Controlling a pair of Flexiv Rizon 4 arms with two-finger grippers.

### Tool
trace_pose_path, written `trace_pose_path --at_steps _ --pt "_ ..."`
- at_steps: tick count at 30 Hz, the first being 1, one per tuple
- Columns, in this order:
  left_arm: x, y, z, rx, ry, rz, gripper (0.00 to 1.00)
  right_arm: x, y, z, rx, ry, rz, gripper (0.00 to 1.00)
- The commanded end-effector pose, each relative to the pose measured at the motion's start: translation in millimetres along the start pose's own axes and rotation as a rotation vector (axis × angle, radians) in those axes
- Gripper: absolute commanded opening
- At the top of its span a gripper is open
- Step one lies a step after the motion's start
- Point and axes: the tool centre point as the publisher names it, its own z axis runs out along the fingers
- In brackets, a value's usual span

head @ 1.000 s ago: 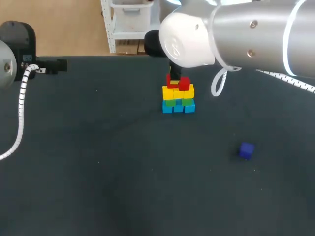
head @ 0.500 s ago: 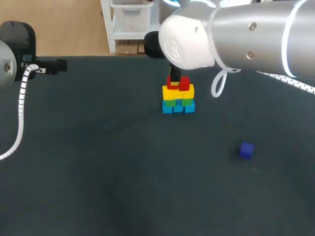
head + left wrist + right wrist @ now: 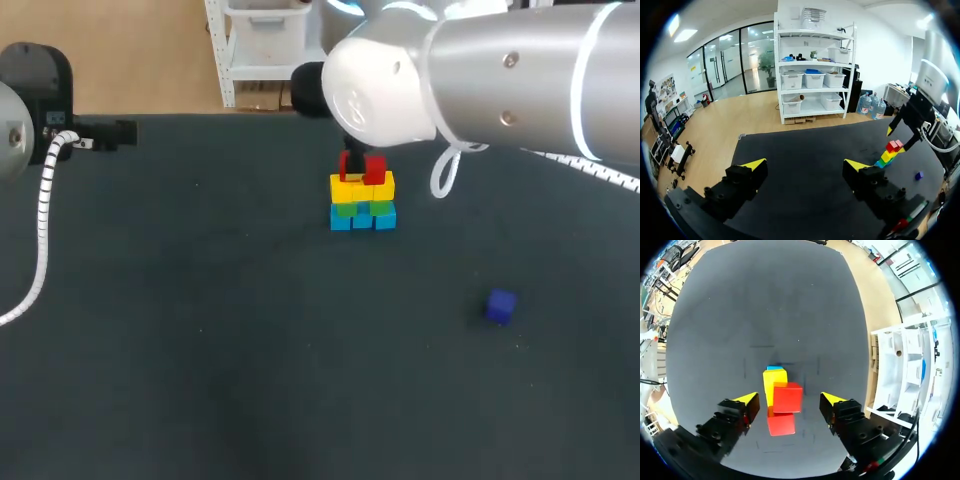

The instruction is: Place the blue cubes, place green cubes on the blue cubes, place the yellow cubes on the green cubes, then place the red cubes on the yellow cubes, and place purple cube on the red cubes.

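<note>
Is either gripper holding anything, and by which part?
Nothing is held: right gripper open above the red cubes, left gripper open and empty.

Bright even light, faint shadows, glare on rt arm (image 3: 520, 70)

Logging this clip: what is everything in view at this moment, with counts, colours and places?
table: one, dark, under everything.
blue cubes: bottom layer of the stack at the table's far middle, light blue; count unclear.
green cubes: layer on the blue cubes; count unclear.
yellow cubes: layer on the green cubes; count unclear.
red cubes: two, on the yellow cubes.
purple cube: one, dark blue-purple, alone on the table at near right.
left gripper: open, empty, at the table's left, far from the stack.
right gripper: open, above the stack, fingers either side of the red cubes.
</note>
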Motion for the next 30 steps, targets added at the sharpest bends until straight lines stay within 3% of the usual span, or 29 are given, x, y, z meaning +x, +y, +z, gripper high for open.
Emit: trace_pose_path --at_steps 1,3,6,21,23,24,30 --pt "0.3 0.3 -0.1 0.001 -0.001 0.0 1.0 0.6 3.6 0.9 0.012 -0.002 0.0 0.64" --pt "0.3 0.3 -0.1 0.001 -0.001 0.0 1.0 0.5 3.5 1.3 0.013 -0.001 0.0 0.51" --pt "0.3 0.3 -0.1 0.001 -0.001 0.0 1.0 0.6 3.7 1.6 0.014 0.002 -0.004 0.46" --pt "0.3 0.3 -0.1 0.001 -0.001 0.0 1.0 3.6 4.9 1.0 0.016 0.009 -0.017 0.34" --pt "0.3 0.3 -0.1 0.001 -0.001 0.0 1.0 3.8 4.8 1.0 0.015 0.009 -0.018 0.18" --pt "0.3 0.3 -0.1 0.001 -0.001 0.0 1.0 3.9 4.7 1.0 0.015 0.009 -0.019 0.15" --pt "0.3 0.3 -0.1 0.001 -0.001 0.0 1.0 4.4 4.8 1.3 0.01 0.009 -0.023 0.2"
